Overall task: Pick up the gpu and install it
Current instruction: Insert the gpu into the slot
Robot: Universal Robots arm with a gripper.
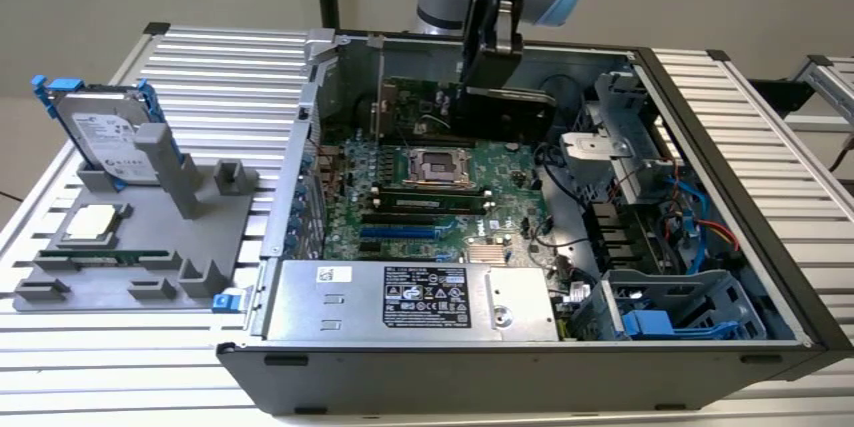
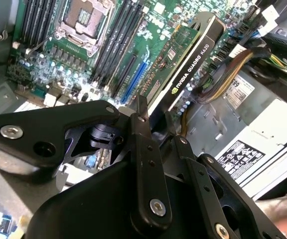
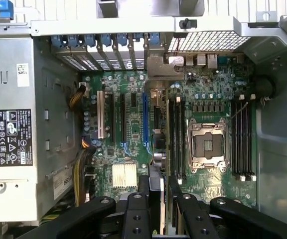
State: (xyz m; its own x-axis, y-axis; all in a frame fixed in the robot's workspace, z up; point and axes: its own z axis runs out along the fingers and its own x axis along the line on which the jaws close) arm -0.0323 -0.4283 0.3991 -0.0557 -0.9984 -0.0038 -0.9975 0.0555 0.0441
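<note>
My gripper (image 1: 491,65) hangs over the open computer case (image 1: 721,197) and is shut on the top edge of the gpu (image 1: 505,110). The card stands upright on its long edge above the far part of the motherboard (image 1: 427,197). In the second wrist view the gpu (image 2: 196,52) shows its black cover and runs away from the gripper (image 2: 156,122). In the first wrist view the gpu (image 3: 156,149) is seen edge-on between the fingers (image 3: 143,191), close beside the blue slot (image 3: 145,124), its silver bracket (image 3: 158,67) toward the case's rear slots. Whether it touches a slot I cannot tell.
The empty processor socket (image 1: 434,165) and memory slots lie near the card. A power supply (image 1: 400,297) fills the case's near side, with a drive cage (image 1: 667,312) and cables at the exterior view's right. A grey fixture (image 1: 134,237) outside holds a hard drive (image 1: 100,132) with blue rails.
</note>
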